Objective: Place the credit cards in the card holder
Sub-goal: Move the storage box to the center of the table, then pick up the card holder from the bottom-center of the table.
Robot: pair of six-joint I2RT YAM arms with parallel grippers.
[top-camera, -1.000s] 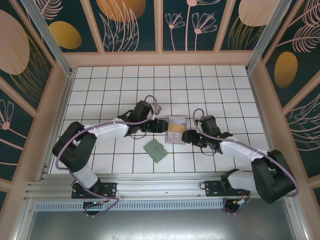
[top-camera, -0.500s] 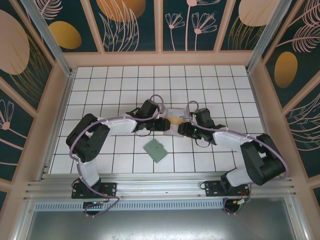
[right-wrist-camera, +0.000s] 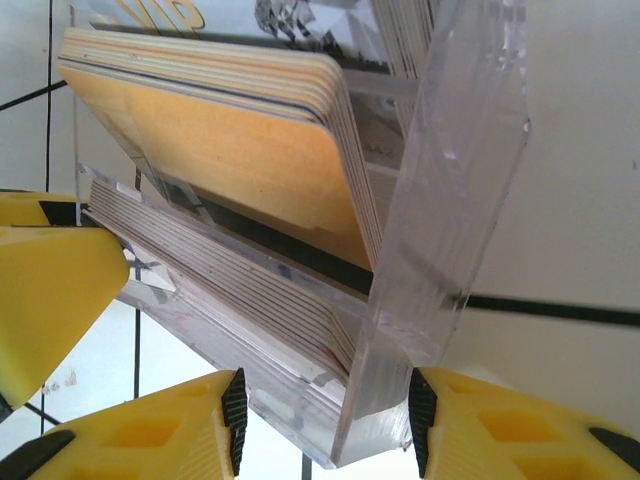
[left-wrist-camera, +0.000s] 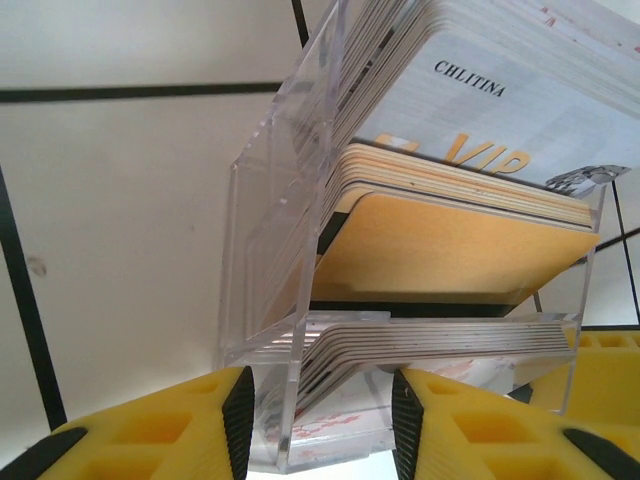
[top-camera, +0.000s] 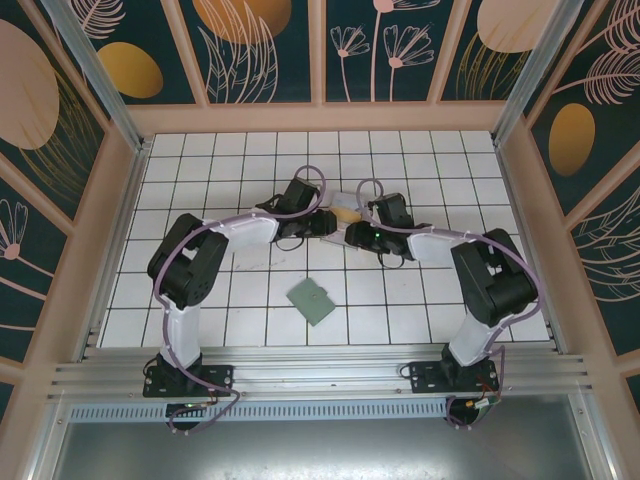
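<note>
Cards read CHLITINA and VIP, upper right at the left wrist. Left gripper and right gripper clamp their clear rack. Overhead, wallet lies lower centre.

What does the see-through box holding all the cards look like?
The clear card rack looks like glossy see-through plastic, built in stepped tiers with thick side walls. Each tier holds a stack of credit cards: pale ones, a yellow-orange one, and a grey one reading VIP on top. It is mid-table, over the white tiles. The left tool pinches one side, the right tool the other.
</note>
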